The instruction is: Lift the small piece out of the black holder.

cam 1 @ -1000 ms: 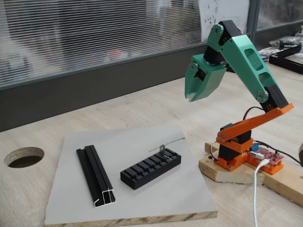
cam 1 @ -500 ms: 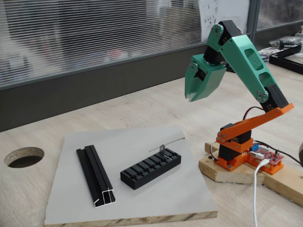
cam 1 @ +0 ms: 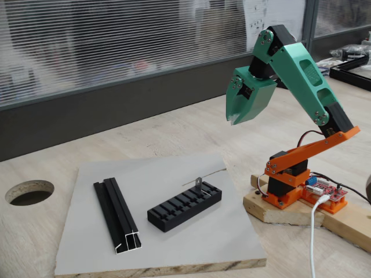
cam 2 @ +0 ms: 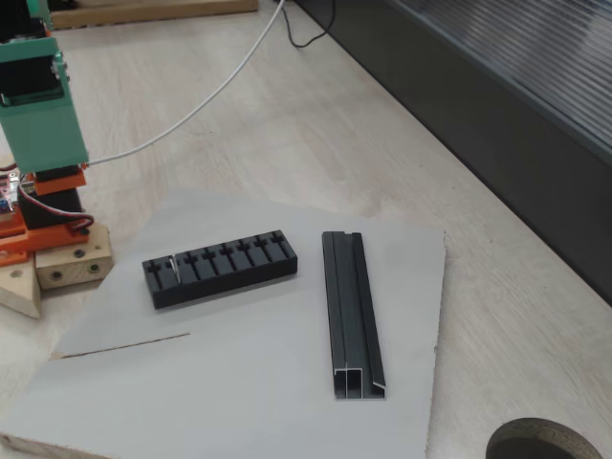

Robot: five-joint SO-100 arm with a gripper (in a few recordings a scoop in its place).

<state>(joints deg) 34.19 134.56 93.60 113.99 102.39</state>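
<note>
The black holder lies on the grey board, a short block with a row of slots across its top. The small piece stands upright in a slot at one end of the holder, the right end in one fixed view and the left end in the other. It is a thin grey tab. My green gripper hangs high above the table, up and to the right of the holder, tips pointing down. Its jaws look closed together with nothing between them.
A longer black channel rail lies beside the holder on the grey board. A thin grey line marks the board near the piece. A round hole is cut in the table. My orange base sits on a wooden block.
</note>
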